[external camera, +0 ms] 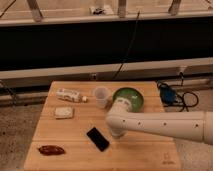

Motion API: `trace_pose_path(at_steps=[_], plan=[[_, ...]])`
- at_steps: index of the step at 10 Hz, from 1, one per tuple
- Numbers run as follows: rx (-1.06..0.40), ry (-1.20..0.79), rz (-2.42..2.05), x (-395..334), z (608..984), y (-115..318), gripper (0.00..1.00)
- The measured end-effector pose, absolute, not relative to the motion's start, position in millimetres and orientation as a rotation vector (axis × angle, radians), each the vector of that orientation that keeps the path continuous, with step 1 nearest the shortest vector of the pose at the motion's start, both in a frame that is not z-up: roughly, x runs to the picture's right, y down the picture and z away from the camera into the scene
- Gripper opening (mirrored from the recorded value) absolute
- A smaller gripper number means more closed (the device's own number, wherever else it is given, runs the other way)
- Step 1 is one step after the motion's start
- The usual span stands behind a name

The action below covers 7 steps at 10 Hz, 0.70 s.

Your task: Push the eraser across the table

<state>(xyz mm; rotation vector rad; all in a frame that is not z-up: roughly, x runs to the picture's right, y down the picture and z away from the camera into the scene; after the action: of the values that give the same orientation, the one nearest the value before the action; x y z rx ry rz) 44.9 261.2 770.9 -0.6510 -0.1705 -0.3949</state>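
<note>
The eraser (98, 138) is a flat black block lying at an angle on the light wooden table (75, 131), in the front middle. My white arm reaches in from the right across the table. The gripper (115, 131) is at the arm's end, just to the right of the eraser and close to it, low over the tabletop. The arm's rounded wrist hides the gripper's tip. It does not touch the eraser.
A green bowl (131, 97) and a clear cup (101, 96) stand at the back, behind my arm. A white bottle (69, 95) lies at the back left, a pale square pad (64, 112) below it. A reddish-brown oblong thing (51, 149) lies front left. Blue gear with cables (168, 94) sits right of the table.
</note>
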Motion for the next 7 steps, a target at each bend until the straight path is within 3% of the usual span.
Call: trace_pose_path(at_steps=[7], plan=[[-0.639,-0.208,-0.521,-8.2,782.0,260.2,0.02]])
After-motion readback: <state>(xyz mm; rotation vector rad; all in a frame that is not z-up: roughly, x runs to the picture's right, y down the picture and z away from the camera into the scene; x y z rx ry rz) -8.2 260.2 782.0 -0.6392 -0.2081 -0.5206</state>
